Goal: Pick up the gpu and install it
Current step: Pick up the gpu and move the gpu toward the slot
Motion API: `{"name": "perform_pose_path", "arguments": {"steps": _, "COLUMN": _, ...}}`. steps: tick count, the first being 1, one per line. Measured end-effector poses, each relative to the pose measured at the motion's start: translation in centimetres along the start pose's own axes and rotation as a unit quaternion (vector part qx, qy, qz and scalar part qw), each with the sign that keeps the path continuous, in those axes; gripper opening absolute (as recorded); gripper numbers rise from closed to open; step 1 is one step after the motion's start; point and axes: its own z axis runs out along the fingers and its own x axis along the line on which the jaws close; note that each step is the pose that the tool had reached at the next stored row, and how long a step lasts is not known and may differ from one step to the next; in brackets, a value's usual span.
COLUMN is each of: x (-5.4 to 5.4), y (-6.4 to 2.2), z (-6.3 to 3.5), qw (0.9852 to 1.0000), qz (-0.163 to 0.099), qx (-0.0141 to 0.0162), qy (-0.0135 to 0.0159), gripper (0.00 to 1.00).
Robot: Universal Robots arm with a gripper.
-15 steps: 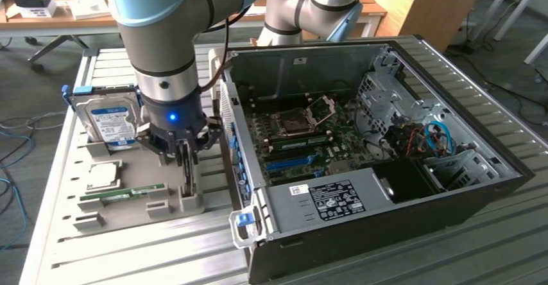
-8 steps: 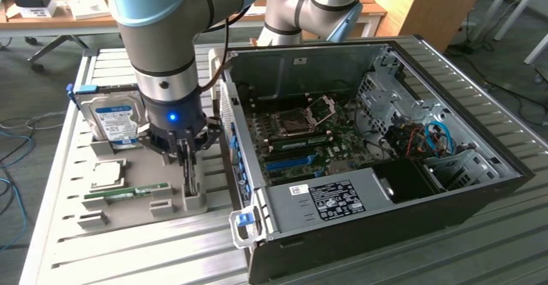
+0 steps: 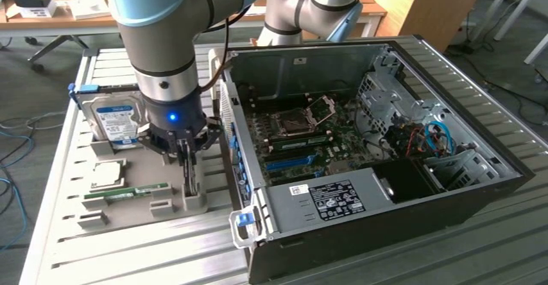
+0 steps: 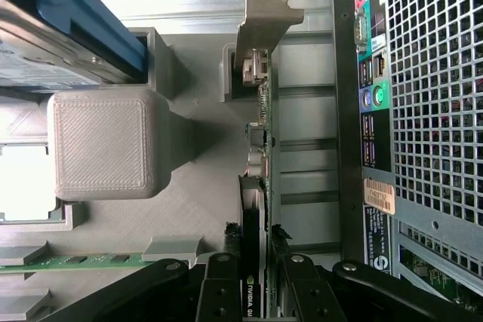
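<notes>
gpu was a thin flat card seen edge-on: dark board, small metal parts along the edge, and a bent bare-metal bracket at one end. It stood upright in a slot of the grey holder tray, which was matte with a layered print texture and a blocky rounded post.

Gripper hung straight over the card with one black jointed finger on each face. Gap was narrow and the pads pressed against both faces, so it was clamped on the gpu, with the card seated in the slot.

Exterior view:
- gpu sat at 6 o'clock of the wrist, and the tray at 9 o'clock of the PC case.
- On the same tray: silver hard drive with a blue label at 11 o'clock of the gripper, square CPU at 9, green RAM stick at 8.
- Case was black sheet steel with the side open and the dark-green motherboard exposed.

Perforated rear grille of the case ran just beside the card.

Everything sat on a ribbed aluminium table. Behind it were wooden desks, grey floor and loose blue cables.
</notes>
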Motion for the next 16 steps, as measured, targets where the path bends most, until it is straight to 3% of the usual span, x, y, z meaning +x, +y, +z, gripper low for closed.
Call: {"name": "perform_pose_path", "arguments": {"steps": 16, "x": -0.01, "y": 0.01, "z": -0.13, "qw": 0.9999, "qz": -0.012, "qx": -0.0004, "qy": 0.0004, "gripper": 0.26}}
